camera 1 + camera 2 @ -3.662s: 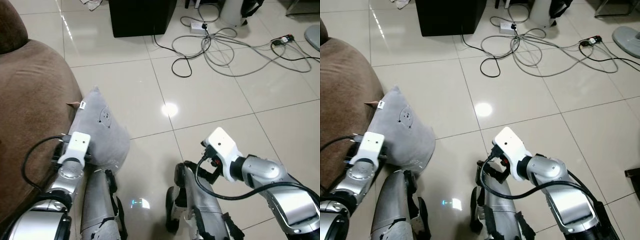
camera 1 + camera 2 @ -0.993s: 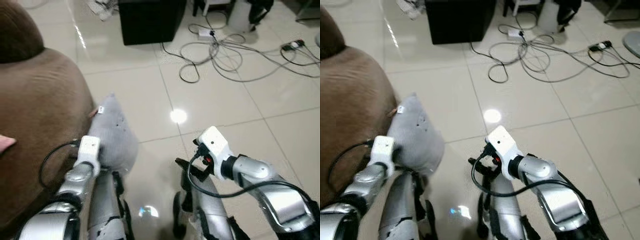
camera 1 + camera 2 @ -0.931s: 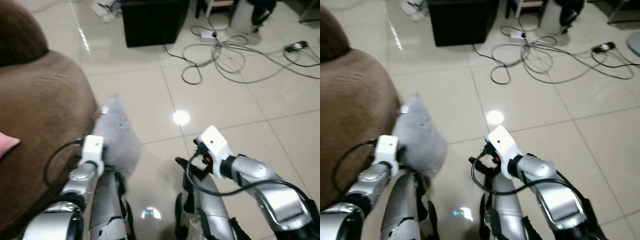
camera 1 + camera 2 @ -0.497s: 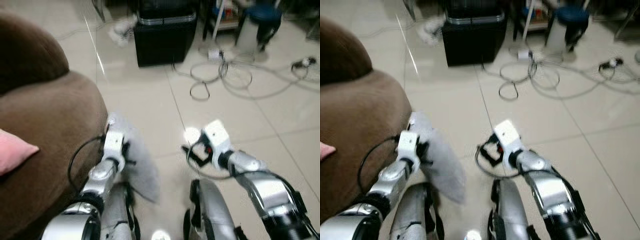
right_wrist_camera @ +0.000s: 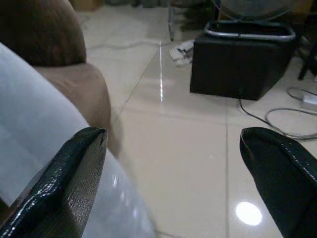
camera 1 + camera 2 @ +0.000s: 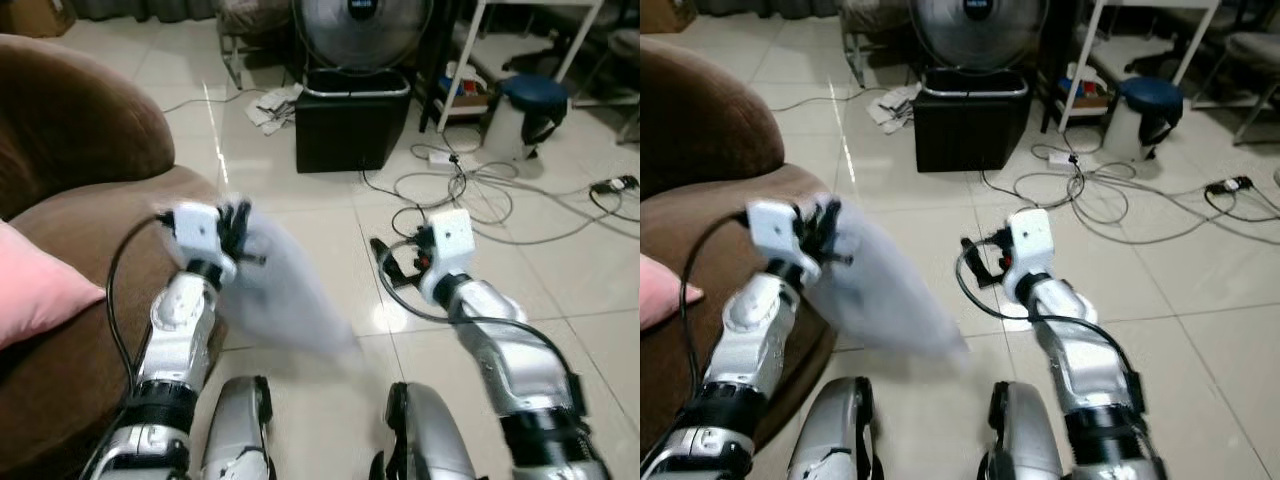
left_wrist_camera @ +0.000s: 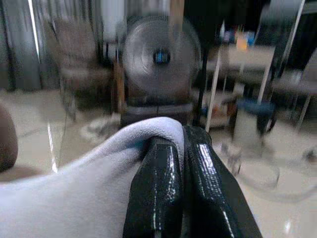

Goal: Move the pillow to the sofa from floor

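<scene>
The fingers (image 7: pixel 166 188) of the left gripper (image 6: pixel 234 225) are pinched tight on an upper corner of the grey pillow (image 6: pixel 285 290), which hangs blurred at centre left of the head views, its long axis trailing down toward lower centre. The brown sofa (image 6: pixel 90 230) lies immediately left of the pillow, so the coming move is judged a leftward carry over the seat. The right gripper (image 5: pixel 178 173), fingers spread wide and holding nothing, sits just right of the pillow.

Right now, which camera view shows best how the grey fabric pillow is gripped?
The left wrist view: the left gripper has its jaws shut on a fold of the grey fabric pillow. Both eye views show the pillow blurred, hanging beside the brown sofa. The right wrist view shows its side.
</scene>
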Available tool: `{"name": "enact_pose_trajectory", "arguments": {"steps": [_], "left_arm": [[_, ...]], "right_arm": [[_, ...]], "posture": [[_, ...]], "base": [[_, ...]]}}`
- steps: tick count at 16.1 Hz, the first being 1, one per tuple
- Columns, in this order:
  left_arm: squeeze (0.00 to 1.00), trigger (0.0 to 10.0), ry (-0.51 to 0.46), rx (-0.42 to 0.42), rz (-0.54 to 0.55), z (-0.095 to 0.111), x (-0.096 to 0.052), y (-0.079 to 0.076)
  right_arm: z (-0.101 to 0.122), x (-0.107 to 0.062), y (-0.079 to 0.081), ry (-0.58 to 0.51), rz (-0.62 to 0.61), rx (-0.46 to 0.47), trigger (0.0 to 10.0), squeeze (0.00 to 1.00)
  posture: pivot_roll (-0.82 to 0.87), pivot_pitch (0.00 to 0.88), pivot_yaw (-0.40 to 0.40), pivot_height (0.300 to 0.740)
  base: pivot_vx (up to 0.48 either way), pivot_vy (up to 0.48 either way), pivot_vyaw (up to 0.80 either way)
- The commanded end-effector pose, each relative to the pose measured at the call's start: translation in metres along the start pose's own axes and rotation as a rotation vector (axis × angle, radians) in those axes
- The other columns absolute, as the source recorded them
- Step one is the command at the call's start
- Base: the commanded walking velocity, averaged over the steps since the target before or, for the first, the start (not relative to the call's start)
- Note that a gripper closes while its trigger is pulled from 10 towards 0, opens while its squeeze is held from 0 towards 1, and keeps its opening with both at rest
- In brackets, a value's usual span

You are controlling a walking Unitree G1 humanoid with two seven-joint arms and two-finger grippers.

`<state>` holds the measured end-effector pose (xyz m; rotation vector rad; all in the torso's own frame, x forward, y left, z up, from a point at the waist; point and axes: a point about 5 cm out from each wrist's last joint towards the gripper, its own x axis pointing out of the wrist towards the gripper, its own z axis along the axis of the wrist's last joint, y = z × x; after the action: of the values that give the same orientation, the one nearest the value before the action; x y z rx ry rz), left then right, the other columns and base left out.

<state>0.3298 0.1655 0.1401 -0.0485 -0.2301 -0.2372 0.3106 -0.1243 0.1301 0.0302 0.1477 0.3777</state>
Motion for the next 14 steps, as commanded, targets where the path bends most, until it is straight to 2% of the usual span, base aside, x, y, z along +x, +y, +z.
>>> {"name": "enact_pose_trajectory", "arguments": {"steps": [1, 2, 3, 4, 5, 7, 10, 14], "left_arm": [[0.0, 0.0, -0.096, -0.015, 0.007, 0.025, 0.006, 0.001], [0.0, 0.0, -0.126, -0.045, 0.026, 0.036, 0.007, -0.001], [0.0, 2.9, -0.12, -0.046, 0.043, 0.039, 0.006, -0.003], [0.0, 10.0, -0.074, -0.03, 0.069, 0.033, 0.003, -0.004], [0.0, 10.0, -0.038, -0.049, 0.079, 0.029, 0.001, -0.006], [0.0, 10.0, -0.038, -0.051, 0.096, 0.031, 0.002, -0.006], [0.0, 10.0, -0.029, 0.033, 0.108, 0.038, 0.002, -0.007], [0.0, 10.0, 0.026, 0.125, 0.143, 0.033, -0.003, -0.003]], "right_arm": [[0.005, 0.002, -0.003, -0.03, -0.021, 0.019, 10.0, 0.0], [0.011, 0.005, 0.001, -0.073, -0.014, 0.035, 10.0, 0.0], [0.014, 0.007, 0.002, -0.087, -0.018, 0.015, 10.0, 0.0], [0.014, 0.008, 0.002, -0.092, -0.022, -0.026, 10.0, 0.0], [0.015, 0.008, 0.0, -0.102, -0.036, -0.021, 10.0, 0.0], [0.017, 0.011, -0.003, -0.112, -0.046, -0.022, 10.0, 0.0], [0.021, 0.018, 0.001, -0.136, -0.039, -0.018, 10.0, 0.0], [0.022, 0.022, 0.005, -0.151, -0.034, -0.013, 10.0, 0.0]], "posture": [[0.1, 0.0, -0.01, 0.569], [0.1, 0.0, -0.007, 0.579], [0.09, 0.0, -0.001, 0.589], [0.09, 0.0, 0.001, 0.599], [0.09, 0.0, 0.001, 0.609], [0.09, 0.0, -0.006, 0.629], [0.11, 0.0, -0.006, 0.659], [0.12, 0.0, -0.002, 0.689]], "base": [[0.0, 0.0, 0.0], [0.0, 0.0, 0.0], [0.0, 0.0, 0.0], [0.0, 0.0, 0.0], [0.0, 0.0, 0.0], [0.0, 0.0, 0.0], [0.0, 0.0, 0.0], [0.0, 0.0, 0.0]]}}
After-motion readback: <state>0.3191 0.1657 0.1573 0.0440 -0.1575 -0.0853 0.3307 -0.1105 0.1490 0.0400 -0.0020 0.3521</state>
